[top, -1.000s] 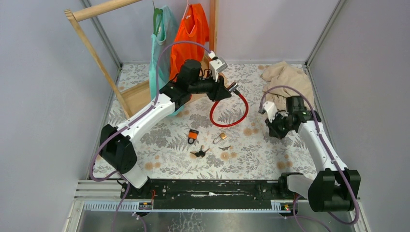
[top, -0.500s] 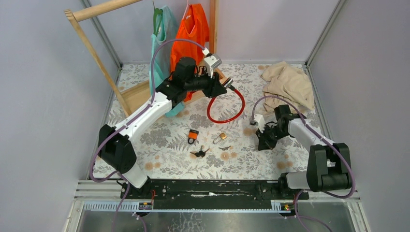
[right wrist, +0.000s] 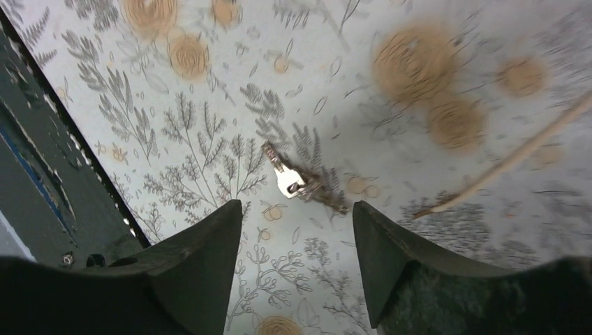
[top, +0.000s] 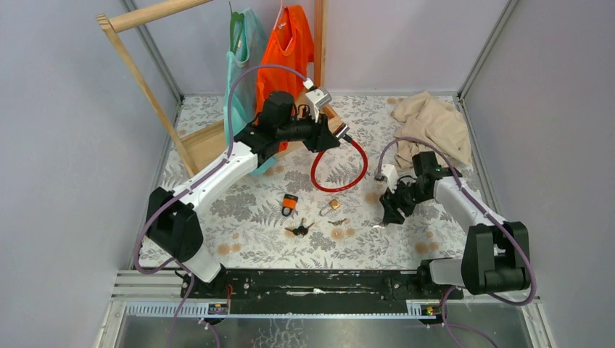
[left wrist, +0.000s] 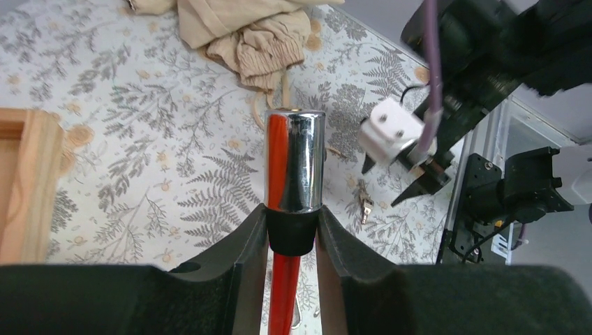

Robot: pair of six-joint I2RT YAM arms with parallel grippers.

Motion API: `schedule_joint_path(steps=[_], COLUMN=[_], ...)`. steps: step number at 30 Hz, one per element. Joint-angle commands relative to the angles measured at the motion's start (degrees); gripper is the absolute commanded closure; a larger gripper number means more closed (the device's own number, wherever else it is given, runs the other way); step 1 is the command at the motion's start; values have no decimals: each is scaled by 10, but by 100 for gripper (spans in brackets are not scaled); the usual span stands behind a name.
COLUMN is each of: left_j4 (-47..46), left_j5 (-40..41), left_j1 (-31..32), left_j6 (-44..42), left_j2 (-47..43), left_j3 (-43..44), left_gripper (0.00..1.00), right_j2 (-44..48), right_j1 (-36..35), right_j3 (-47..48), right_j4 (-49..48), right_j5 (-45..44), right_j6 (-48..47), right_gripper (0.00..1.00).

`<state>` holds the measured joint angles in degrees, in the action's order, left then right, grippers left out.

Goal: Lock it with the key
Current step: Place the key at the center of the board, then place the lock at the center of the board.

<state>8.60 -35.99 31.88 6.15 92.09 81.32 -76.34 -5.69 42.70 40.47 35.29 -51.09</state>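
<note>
My left gripper (top: 335,134) is shut on a red cable lock (top: 315,176) and holds it above the table at the back. In the left wrist view its fingers (left wrist: 293,223) clamp the black collar just under the lock's chrome end (left wrist: 294,160), with the red cable (left wrist: 283,293) running down between them. A small silver key (top: 378,225) lies flat on the floral table. My right gripper (top: 384,217) hovers just over it, open. In the right wrist view the key (right wrist: 290,178) lies just ahead of the gap between the spread fingers (right wrist: 297,209).
An orange padlock (top: 290,204), a brass padlock (top: 333,206) and a black key bunch (top: 299,230) lie mid-table. A beige cloth (top: 431,123) is bunched at the back right. A wooden rack (top: 145,80) with hanging garments (top: 290,43) stands at the back left.
My right arm swung left and down with the silver key, and its jaws went from shut to open. The left arm shifted slightly left, still holding the cable lock.
</note>
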Motion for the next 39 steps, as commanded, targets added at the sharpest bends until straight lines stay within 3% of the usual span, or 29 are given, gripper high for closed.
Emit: schedule_joint_path(steps=[1,5,11,18,25,32,36,39], left_j4=[-81,-111,-160,-225,-243,-246,-241,-195], left_j5=[-32,-62,-96,-134,-144,-136,-121,-122], left_j1=[0,0,0,1,4,6,5,5], left_j6=[33,55,98,162,182,187,175,141], left_j2=[-24,-25,-21,-8,3,9,3,1], left_j3=[-22,-46,-71,-86,-89,-91,-95,-73], left_gripper=[96,96,96,96,96,93,79,54], right_j2=[54,82,65,-7,-24,-22,-15,-3], right_j1=[-2,-2,-3,-7,-25,-29,-30,-29], right_j3=[80,142,241,301,279,276,284,279], right_j4=[25,5,-13,16,3,5,17,12], right_j5=[32,66,141,216,230,221,178,130], right_j6=[29,104,195,225,226,209,197,201], right_gripper=[30,19,13,14,37,84,94,98])
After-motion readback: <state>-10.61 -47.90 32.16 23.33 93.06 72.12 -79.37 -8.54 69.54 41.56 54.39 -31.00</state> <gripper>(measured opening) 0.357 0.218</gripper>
